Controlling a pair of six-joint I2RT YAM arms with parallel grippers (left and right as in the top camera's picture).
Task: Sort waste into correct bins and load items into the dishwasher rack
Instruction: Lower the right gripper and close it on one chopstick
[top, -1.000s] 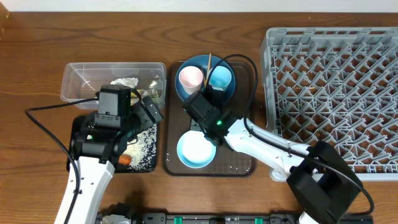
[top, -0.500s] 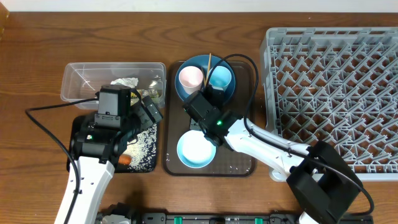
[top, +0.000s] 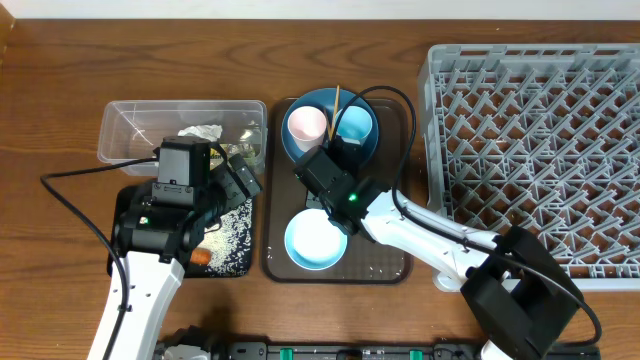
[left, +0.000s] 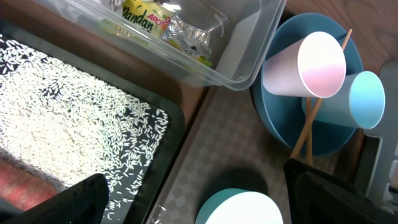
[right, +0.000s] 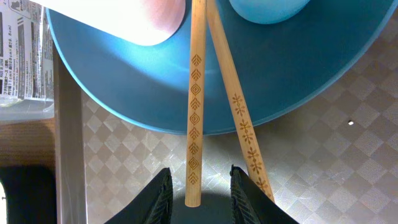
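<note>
Two wooden chopsticks (right: 195, 93) lean from the brown tray onto the blue plate (right: 124, 81), between the pink cup (top: 306, 124) and the light-blue cup (top: 354, 124). My right gripper (right: 199, 180) stands low at their near ends, partly open. One stick's tip lies between the jaws with a gap on each side; the other stick (right: 239, 118) passes outside the right finger. My left gripper (left: 193, 180) hangs wide open and empty over the edge of the black tray (left: 177, 134), near the pale-blue bowl (left: 242, 210). Rice (left: 62, 106) and a carrot (left: 25, 186) lie in that tray.
The clear tub (top: 130, 130) holds a napkin (top: 200, 132) and a snack wrapper (left: 149, 22). The grey rack (top: 540, 150) fills the right side. The brown serving tray (top: 385, 265) carries the plate, cups and bowl (top: 316, 240). My two arms are close together.
</note>
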